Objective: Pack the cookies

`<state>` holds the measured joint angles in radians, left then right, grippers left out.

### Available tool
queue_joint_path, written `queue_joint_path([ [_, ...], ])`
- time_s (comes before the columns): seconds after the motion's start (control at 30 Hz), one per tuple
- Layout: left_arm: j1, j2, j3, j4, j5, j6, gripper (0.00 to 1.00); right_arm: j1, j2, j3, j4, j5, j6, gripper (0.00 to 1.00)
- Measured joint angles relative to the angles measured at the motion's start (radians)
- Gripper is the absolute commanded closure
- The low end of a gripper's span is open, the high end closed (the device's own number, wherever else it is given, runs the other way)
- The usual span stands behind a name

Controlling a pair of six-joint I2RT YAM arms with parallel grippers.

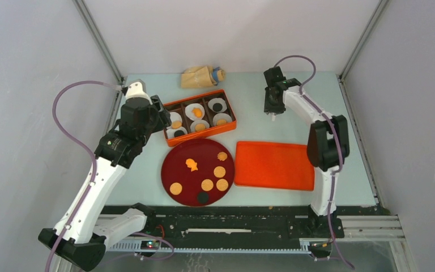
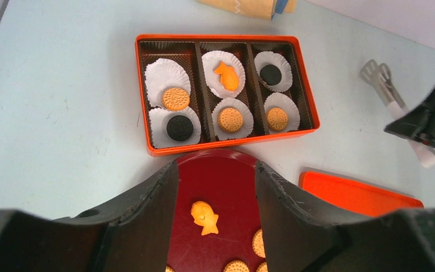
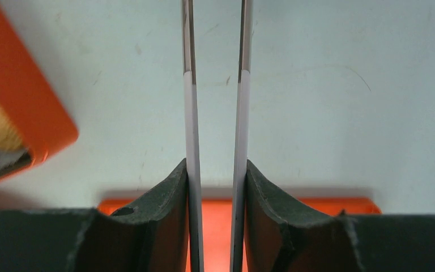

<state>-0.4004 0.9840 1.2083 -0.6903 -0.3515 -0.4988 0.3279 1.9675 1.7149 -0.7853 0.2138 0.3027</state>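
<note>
Several cookies lie on the dark red plate (image 1: 173, 167): a fish-shaped orange one (image 1: 192, 164), round tan ones (image 1: 219, 171) and a dark one (image 1: 203, 197). More cookies sit in white paper liners in the orange box (image 1: 204, 136), among them a dark one (image 2: 179, 128) and a fish-shaped one (image 2: 226, 76). My left gripper (image 1: 160, 115) hangs open by the box's left end; in its wrist view the fish cookie (image 2: 204, 217) shows between its empty fingers (image 2: 147, 198). My right gripper (image 1: 272, 105) is shut on a pair of tongs (image 3: 190, 113), right of the box.
An orange lid (image 1: 273, 165) lies flat to the right of the plate. A tan bag (image 1: 201, 76) rests at the back behind the box. White walls and metal frame posts close in the table on three sides.
</note>
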Motion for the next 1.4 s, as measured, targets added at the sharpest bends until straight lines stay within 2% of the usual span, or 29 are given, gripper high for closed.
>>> queue_joint_path([
  [0.17,0.000,0.011,0.000,0.000,-0.003,0.000,0.42,-0.039,0.200,0.102,-0.015,-0.050,-0.001,0.80],
  [0.37,0.000,0.051,0.000,0.001,0.000,0.000,0.41,-0.094,0.307,0.135,-0.063,-0.156,0.005,0.68],
  [0.5,0.000,0.071,0.000,0.001,0.012,0.000,0.41,-0.129,0.350,0.235,-0.088,-0.172,0.006,0.51],
  [0.73,0.000,0.070,0.000,0.009,0.025,0.000,0.35,-0.149,0.357,0.304,-0.121,-0.154,0.005,0.40],
  [0.83,0.000,0.070,0.000,0.015,0.047,0.000,0.34,-0.148,0.340,0.282,-0.094,-0.143,-0.001,0.36],
  [1.1,0.000,0.069,0.000,0.022,0.083,0.000,0.33,-0.146,0.278,0.177,-0.061,-0.124,0.000,0.37],
  [1.2,0.000,0.065,0.000,0.023,0.086,-0.001,0.33,-0.126,0.194,0.068,-0.028,-0.088,-0.002,0.38],
  [1.3,0.000,0.059,0.000,0.024,0.086,-0.001,0.33,-0.070,0.054,-0.036,-0.029,-0.058,-0.003,0.39],
  [1.4,0.000,0.058,0.000,0.027,0.095,-0.004,0.33,0.063,-0.055,-0.087,-0.015,-0.058,0.000,0.39],
])
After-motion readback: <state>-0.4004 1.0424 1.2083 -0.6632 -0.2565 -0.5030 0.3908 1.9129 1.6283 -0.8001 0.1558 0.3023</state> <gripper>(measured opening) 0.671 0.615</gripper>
